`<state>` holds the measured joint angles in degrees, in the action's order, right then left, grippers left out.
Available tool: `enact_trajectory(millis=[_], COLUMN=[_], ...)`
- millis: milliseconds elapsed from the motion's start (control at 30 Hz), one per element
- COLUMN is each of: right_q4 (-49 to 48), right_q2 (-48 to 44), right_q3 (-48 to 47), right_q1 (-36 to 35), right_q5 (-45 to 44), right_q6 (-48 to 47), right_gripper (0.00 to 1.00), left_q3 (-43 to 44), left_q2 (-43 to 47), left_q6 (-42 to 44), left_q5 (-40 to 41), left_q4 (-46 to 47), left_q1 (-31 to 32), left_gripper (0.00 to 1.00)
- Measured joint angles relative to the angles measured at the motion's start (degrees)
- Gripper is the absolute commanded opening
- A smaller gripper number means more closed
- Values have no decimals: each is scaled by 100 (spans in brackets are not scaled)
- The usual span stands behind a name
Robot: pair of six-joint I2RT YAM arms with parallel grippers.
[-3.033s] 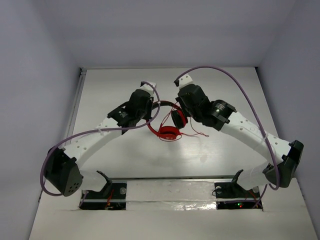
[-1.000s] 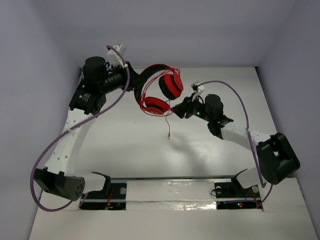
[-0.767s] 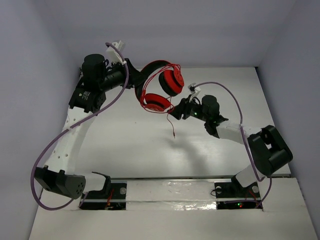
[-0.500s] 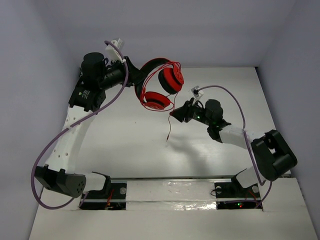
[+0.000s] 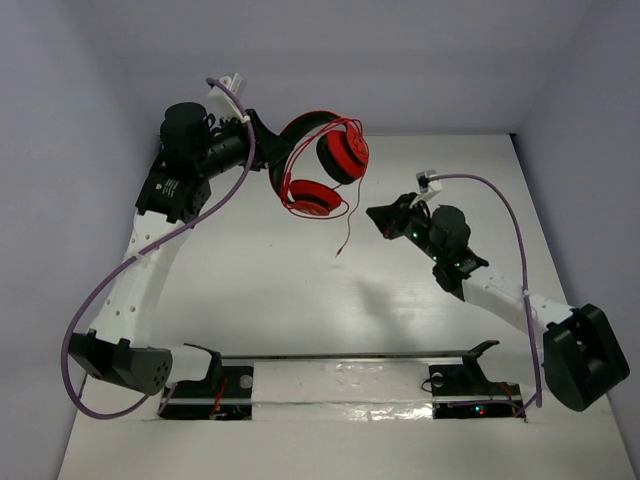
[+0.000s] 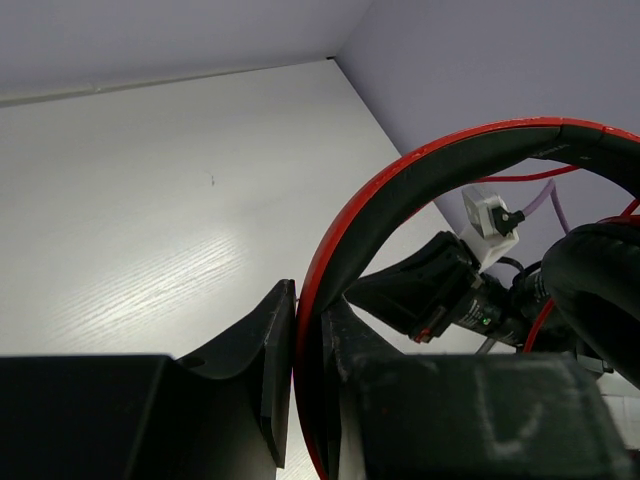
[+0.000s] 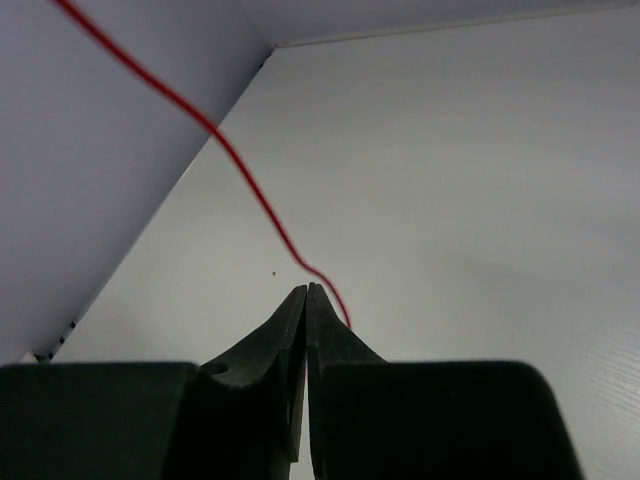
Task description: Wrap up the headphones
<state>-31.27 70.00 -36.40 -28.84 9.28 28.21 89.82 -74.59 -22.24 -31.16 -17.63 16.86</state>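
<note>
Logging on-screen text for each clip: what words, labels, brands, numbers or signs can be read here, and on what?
No text is readable in any view.
White marks on the left arm's black joint housing: too small to read.
The headphones: no brand or label shows.

It was a robotics lab test cell: a bare white table (image 5: 300,300) boxed by plain pale walls (image 5: 70,120), a left arm (image 5: 150,255) and right arm (image 5: 500,292) bolted on, trailing purple cables (image 5: 490,180).
</note>
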Motion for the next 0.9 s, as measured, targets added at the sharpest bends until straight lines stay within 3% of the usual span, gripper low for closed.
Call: enact_trajectory(millis=[67,100,200,567,900], right_q4=[-20,-15,-22,-195,-717], right_q2=[-122,-133,13,968,1930], right_q3=[79,87,87,184,-20], right_q1=[-4,-28,-142,-199,-492], right_q5=[190,310,457,127,796], right_q6=[-42,-94,-201,-264,-136], right_gripper=[24,47,61,59,56], left_q3=[9,11,11,33,107], left_q2=[0,-2,-9,-17,-17], left_q6=[-20,-26,-48,-72,-136], left_q5=[0,0,0,-7,-17], left_q4=[20,26,28,22,28], left_q1=[0,0,0,0,0], left_gripper=[0,0,0,0,0])
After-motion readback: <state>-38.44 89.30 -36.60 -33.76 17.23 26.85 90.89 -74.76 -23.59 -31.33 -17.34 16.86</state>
